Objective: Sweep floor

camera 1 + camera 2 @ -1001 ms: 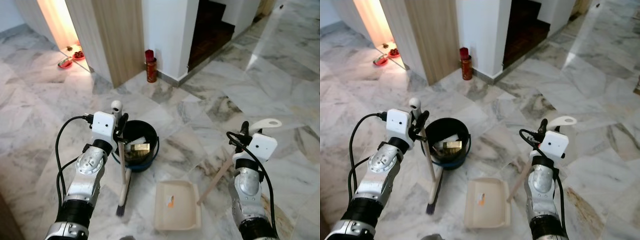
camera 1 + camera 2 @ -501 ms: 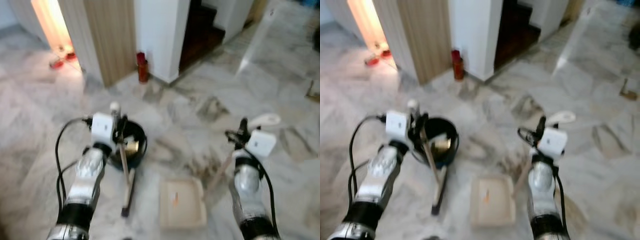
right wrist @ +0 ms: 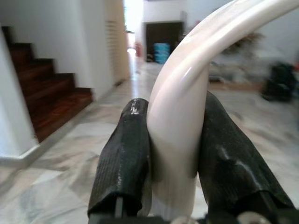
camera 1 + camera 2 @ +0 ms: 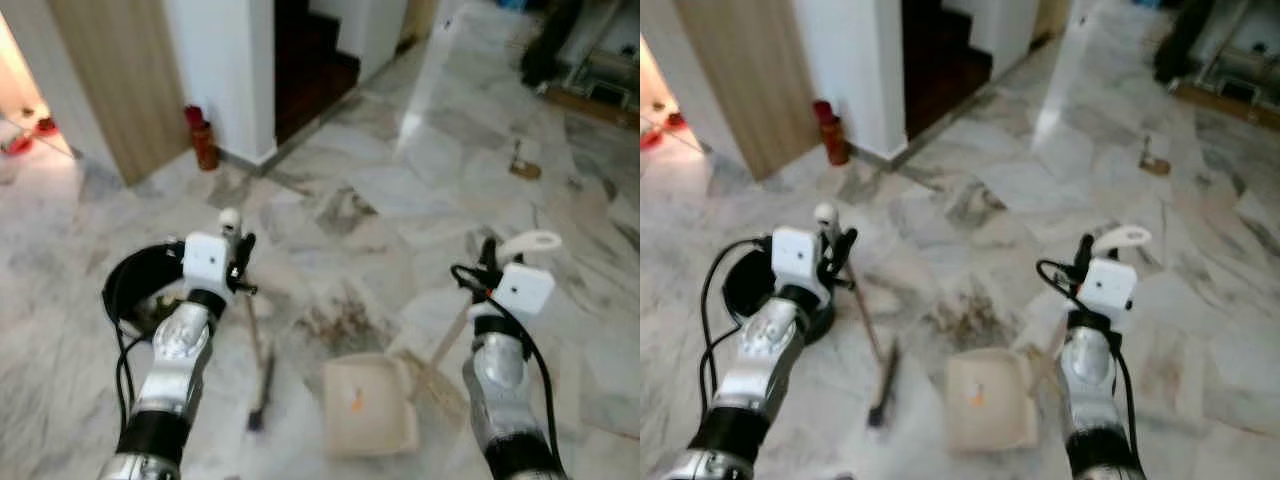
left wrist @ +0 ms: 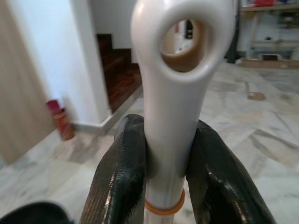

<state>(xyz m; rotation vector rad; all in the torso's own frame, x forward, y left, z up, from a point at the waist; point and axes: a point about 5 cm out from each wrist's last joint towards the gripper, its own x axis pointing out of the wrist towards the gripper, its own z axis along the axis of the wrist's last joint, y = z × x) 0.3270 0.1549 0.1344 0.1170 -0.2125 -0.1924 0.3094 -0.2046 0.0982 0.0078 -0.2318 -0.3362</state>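
Note:
My left gripper [image 4: 236, 262] is shut on the cream handle of a broom [image 4: 252, 335]. The handle slants down to dark bristles [image 4: 262, 396] resting on the marble floor. In the left wrist view both fingers [image 5: 122, 177] clamp the looped handle top [image 5: 180, 65]. My right gripper [image 4: 487, 268] is shut on the curved cream handle of a dustpan [image 4: 368, 406]. The pan lies flat on the floor between my arms, with a small orange scrap inside. A patch of brown veining shows on the tiles just beyond it.
A black bucket [image 4: 140, 290] with rubbish stands on the floor at my left. Behind it are a wooden panel [image 4: 110, 80], a red canister [image 4: 204, 140] by a white wall, and dark stairs [image 4: 310, 60]. Furniture and a small object [image 4: 520, 165] sit far right.
The camera has turned to the right, so the bucket, canister and doorway slid left in view. Both grippers keep their grip; the broom and dustpan stay between the arms.

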